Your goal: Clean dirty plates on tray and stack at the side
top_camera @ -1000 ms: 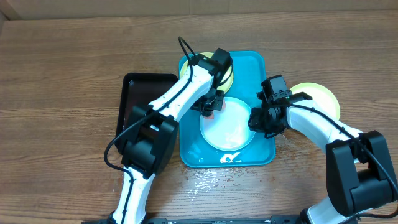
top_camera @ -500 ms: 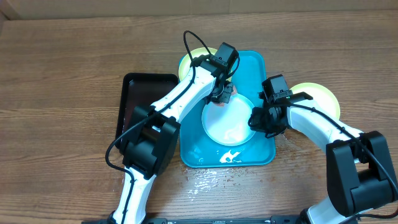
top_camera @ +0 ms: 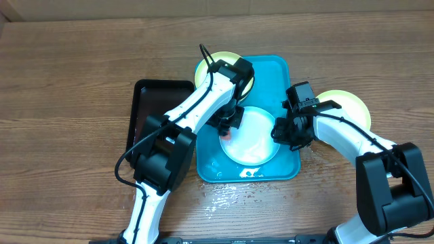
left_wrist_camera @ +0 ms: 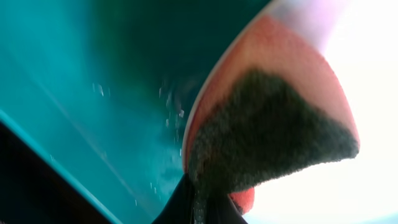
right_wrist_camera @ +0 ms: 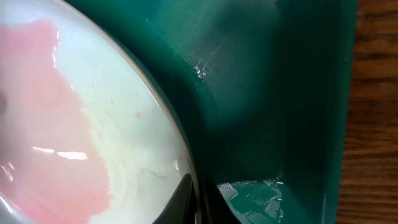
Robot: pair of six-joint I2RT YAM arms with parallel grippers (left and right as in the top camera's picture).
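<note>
Turquoise tray [top_camera: 288,81]: on the bench [top_camera: 68,68], between the black tray [top_camera: 152,95] on its left and the side yellow-green plate on its right; drops of water on its floor in the left wrist view [left_wrist_camera: 93,74].

Light blue plate [top_camera: 254,139]: inside the turquoise tray, in the near half, lying flat; whitish, wet centre, with a pale pink patch on the surface in the right wrist view [right_wrist_camera: 74,124].

Far yellow-green plate [top_camera: 210,64]: at the far-left corner of the turquoise tray, reaching out over the rim, mostly hidden under the left arm.

Side yellow-green plate [top_camera: 349,105]: outside the turquoise tray, on the bench just to its right, partly covered by the right arm.

Left end effector [top_camera: 227,127]: closed tight on the sponge, low over the left rim of the light blue plate.

Sponge [left_wrist_camera: 267,137]: pink-red body with a dark green rough face, set against the left rim of the light blue plate, inside the plate.

Right end effector [top_camera: 277,131]: closed, both fingers pinching the right rim of the light blue plate; grip seen at the bottom of the right wrist view [right_wrist_camera: 196,202].

Wet patch [top_camera: 227,193]: on the tray floor just inside the near edge of the turquoise tray.
</note>
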